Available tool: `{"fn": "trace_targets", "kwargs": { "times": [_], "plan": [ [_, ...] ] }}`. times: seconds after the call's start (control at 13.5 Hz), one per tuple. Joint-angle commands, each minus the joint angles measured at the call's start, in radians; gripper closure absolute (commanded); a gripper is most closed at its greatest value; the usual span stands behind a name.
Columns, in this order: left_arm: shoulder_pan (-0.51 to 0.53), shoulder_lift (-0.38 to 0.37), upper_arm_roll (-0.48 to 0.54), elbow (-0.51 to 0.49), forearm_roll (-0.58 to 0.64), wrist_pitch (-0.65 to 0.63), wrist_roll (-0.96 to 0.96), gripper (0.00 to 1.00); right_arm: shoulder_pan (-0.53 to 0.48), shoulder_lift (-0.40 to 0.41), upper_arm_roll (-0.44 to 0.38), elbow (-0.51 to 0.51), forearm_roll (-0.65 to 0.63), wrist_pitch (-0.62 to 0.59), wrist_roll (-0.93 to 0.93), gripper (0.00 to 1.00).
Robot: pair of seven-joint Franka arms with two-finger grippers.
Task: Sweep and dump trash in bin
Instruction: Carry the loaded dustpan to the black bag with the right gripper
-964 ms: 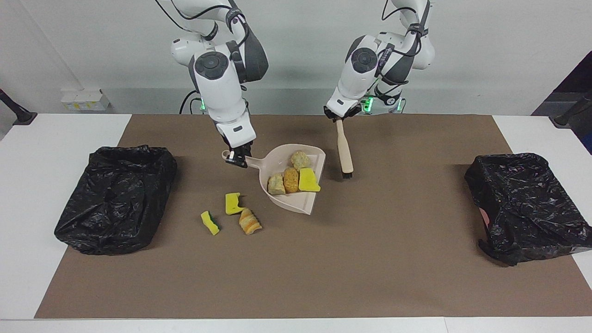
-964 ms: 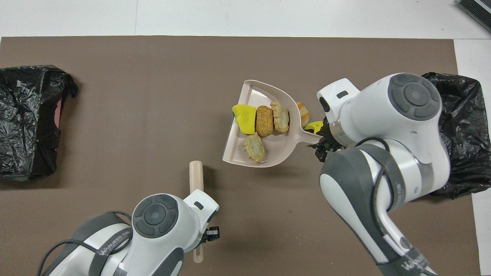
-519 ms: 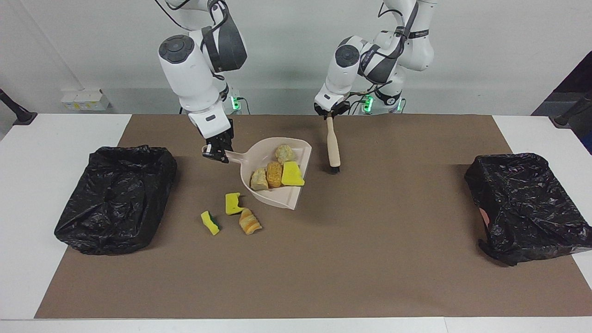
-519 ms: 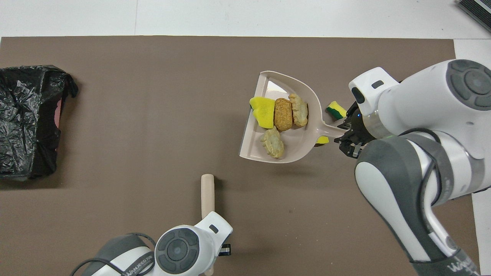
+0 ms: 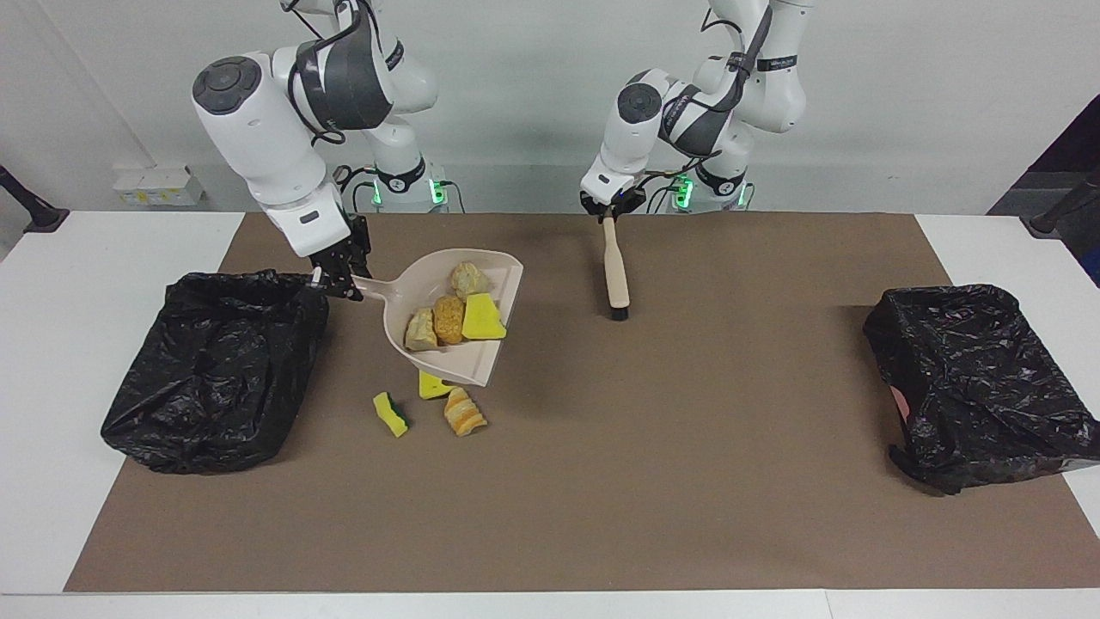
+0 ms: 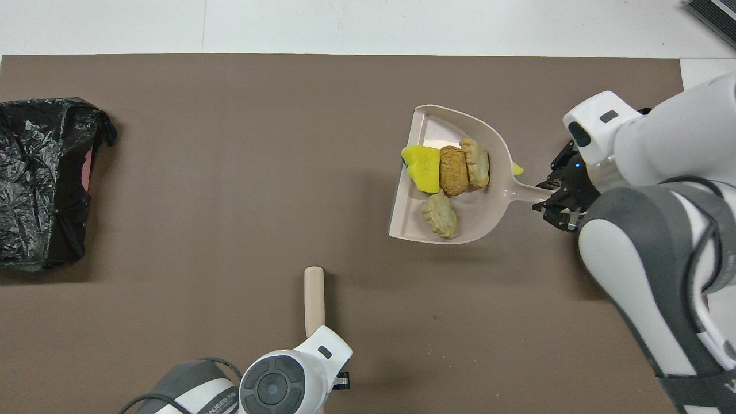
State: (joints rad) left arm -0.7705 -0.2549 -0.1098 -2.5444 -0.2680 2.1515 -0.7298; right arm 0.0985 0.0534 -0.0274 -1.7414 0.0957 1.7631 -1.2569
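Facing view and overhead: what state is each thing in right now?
Dustpan: lifted, holding four scraps.
Loose scraps: three on the mat.
Brush: lowered, bristles down.
Right gripper: shut on the dustpan handle.
Left gripper: shut on the brush handle.
Bin near dustpan: open.
Other bin: open.

High facing camera across the table, steep overhead camera above robots, both sharing brown mat [image 5: 601, 481]
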Motion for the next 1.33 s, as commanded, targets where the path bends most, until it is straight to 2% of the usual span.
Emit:
{"fn": "trace_targets", "kwargs": {
  "times": [0.0, 0.07, 0.22, 0.3, 0.37, 0.44, 0.82, 1.04, 1.26],
  "plan": [
    [-0.016, -0.018, 0.013, -0.031, -0.013, 0.03, -0.008, 0.75, -0.013, 0.0, 0.004, 0.019, 0.024, -0.034, -0.029, 1.0],
    [-0.013, -0.015, 0.015, -0.028, -0.013, 0.025, -0.008, 0.47, -0.02, 0.0, 0.004, 0.019, 0.018, -0.034, -0.036, 1.0],
    [0.006, -0.014, 0.016, -0.025, -0.013, 0.022, -0.003, 0.36, -0.049, -0.001, 0.004, 0.02, 0.009, -0.036, -0.05, 1.0],
    [0.031, -0.009, 0.016, -0.024, -0.013, 0.018, 0.004, 0.34, -0.066, -0.001, 0.003, 0.028, 0.009, -0.043, -0.065, 1.0],
    [0.054, -0.007, 0.016, -0.016, -0.013, 0.015, 0.004, 0.25, -0.082, 0.002, 0.004, 0.051, 0.004, -0.066, -0.079, 1.0],
    [0.071, -0.007, 0.016, -0.007, -0.013, 0.005, 0.0, 0.0, -0.095, 0.003, 0.003, 0.069, -0.013, -0.086, -0.096, 1.0],
    [0.239, 0.008, 0.019, 0.082, 0.019, 0.001, 0.027, 0.0, -0.215, 0.009, 0.004, 0.106, -0.105, -0.129, -0.254, 1.0],
    [0.409, 0.011, 0.019, 0.15, 0.061, 0.001, 0.208, 0.0, -0.302, 0.014, 0.004, 0.106, -0.227, -0.062, -0.367, 1.0],
    [0.54, 0.011, 0.019, 0.159, 0.105, -0.007, 0.41, 0.0, -0.364, 0.025, 0.003, 0.106, -0.329, 0.001, -0.377, 1.0]
  ]
}}
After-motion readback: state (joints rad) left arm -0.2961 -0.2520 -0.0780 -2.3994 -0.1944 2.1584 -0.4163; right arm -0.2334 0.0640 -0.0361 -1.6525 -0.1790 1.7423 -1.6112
